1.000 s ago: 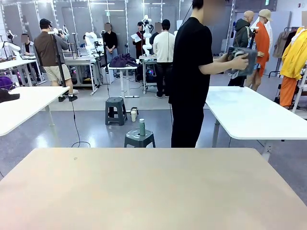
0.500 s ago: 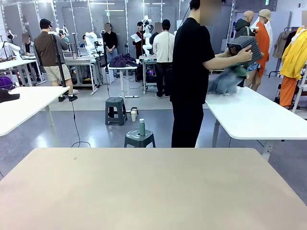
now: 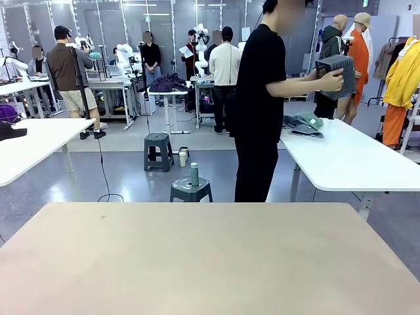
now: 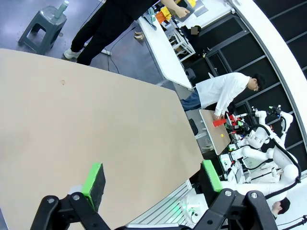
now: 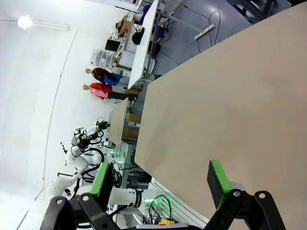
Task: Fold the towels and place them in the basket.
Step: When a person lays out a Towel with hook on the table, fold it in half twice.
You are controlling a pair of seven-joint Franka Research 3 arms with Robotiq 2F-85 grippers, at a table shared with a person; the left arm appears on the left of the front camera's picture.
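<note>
The basket point(image 3: 338, 73) is held up, tilted, in a hand point(image 3: 330, 83) of the person point(image 3: 259, 98) in black. This person is seen standing past the far edge of the beige table point(image 3: 210, 262), beside a white table point(image 3: 348, 161) at the far right. The towels point(image 3: 303, 124) are seen lying in a loose heap at the left end of that white table, below the basket and apart from it, the mint green one touching the blue-grey one. The left pincer point(image 4: 152, 178) is seen with its jaws wide apart and nothing between them, at the edge of the beige table. The right pincer point(image 5: 159, 179) is likewise spread, with nothing gripped.
</note>
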